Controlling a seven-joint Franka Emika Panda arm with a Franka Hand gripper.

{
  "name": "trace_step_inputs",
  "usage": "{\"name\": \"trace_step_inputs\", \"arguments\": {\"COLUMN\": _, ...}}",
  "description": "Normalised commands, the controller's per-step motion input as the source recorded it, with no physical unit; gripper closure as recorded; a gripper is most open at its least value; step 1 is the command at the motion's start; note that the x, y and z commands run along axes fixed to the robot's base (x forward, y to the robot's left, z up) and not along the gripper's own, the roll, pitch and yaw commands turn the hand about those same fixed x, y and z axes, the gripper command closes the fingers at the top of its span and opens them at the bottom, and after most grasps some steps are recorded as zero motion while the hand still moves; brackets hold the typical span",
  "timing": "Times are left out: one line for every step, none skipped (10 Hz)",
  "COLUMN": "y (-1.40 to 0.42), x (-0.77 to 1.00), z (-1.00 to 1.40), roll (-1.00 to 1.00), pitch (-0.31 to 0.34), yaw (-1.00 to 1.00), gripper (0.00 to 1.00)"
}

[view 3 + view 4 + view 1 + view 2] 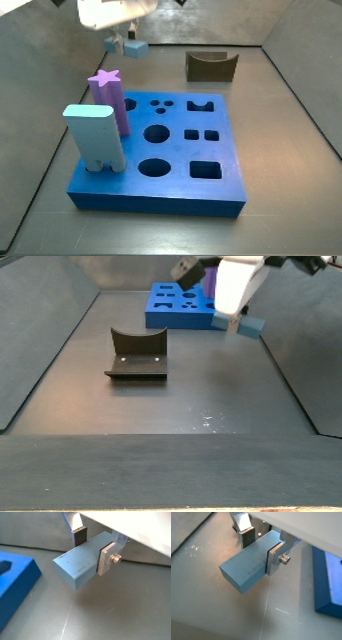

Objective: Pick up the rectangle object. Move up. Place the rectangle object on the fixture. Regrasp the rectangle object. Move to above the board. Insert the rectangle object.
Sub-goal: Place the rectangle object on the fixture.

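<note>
The gripper (93, 547) pinches the rectangle object (81, 566) between its two silver fingers, one plate with a screw pressed flat against the bar's side in both wrist views and the other finger's dark pad (248, 537) against the opposite side. The slate-blue bar sticks out past the fingers with its flat end free, and it hangs clear above the grey floor.

In a side view the gripper (123, 42) sits at the upper left of the frame, beyond the far left corner of the board (167, 150), with only a small blue piece of the bar (134, 47) showing below the white housing. In a side view from the opposite end the gripper (238, 316) is at the upper right, the bar's end (250, 326) poking out just in front of the board (181, 306).

The fixture (210, 66) stands on the floor at the upper centre of the frame, well apart from the gripper; its notch is bare.

On the board's left edge stand a purple star-topped post (110, 100) and a pale blue block (96, 138), the block nearer the camera. The remaining holes lie open. A corner of the board (15, 582) shows beside the bar in both wrist views, not touching it
</note>
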Motion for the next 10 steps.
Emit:
{"name": "trace_step_inputs", "arguments": {"y": 0.01, "x": -0.03, "z": 1.0, "roll": 0.14, "pitch": 0.082, "yaw": 0.0, "gripper": 1.0}}
{"name": "trace_step_inputs", "arguments": {"y": 0.02, "x": -0.03, "z": 1.0, "roll": 0.16, "pitch": 0.086, "yaw": 0.0, "gripper": 1.0}}
{"name": "trace_step_inputs", "arguments": {"y": 0.02, "x": -0.03, "z": 1.0, "roll": 0.17, "pitch": 0.093, "yaw": 0.0, "gripper": 1.0}}
{"name": "trace_step_inputs", "arguments": {"y": 0.02, "x": -0.03, "z": 1.0, "roll": 0.19, "pitch": 0.099, "yaw": 0.01, "gripper": 1.0}}
{"name": "trace_step_inputs", "arguments": {"y": 0.02, "x": -0.03, "z": 0.9, "roll": 0.2, "pitch": 0.106, "yaw": 0.02, "gripper": 1.0}}
{"name": "trace_step_inputs", "arguments": {"y": 0.01, "x": -0.02, "z": 0.74, "roll": 0.21, "pitch": 0.118, "yaw": 0.02, "gripper": 1.0}}
{"name": "trace_step_inputs", "arguments": {"y": 0.01, "x": -0.02, "z": 0.65, "roll": 0.22, "pitch": 0.13, "yaw": 0.03, "gripper": 1.0}}
{"name": "trace_step_inputs", "arguments": {"y": 0.01, "x": -0.01, "z": 0.49, "roll": 0.21, "pitch": 0.144, "yaw": 0.03, "gripper": 1.0}}
{"name": "trace_step_inputs", "arguments": {"y": 0.01, "x": 0.0, "z": 0.36, "roll": 0.18, "pitch": 0.15, "yaw": 0.03, "gripper": 1.0}}
{"name": "trace_step_inputs", "arguments": {"y": 0.01, "x": 0.0, "z": 0.23, "roll": 0.16, "pitch": 0.155, "yaw": 0.03, "gripper": 1.0}}
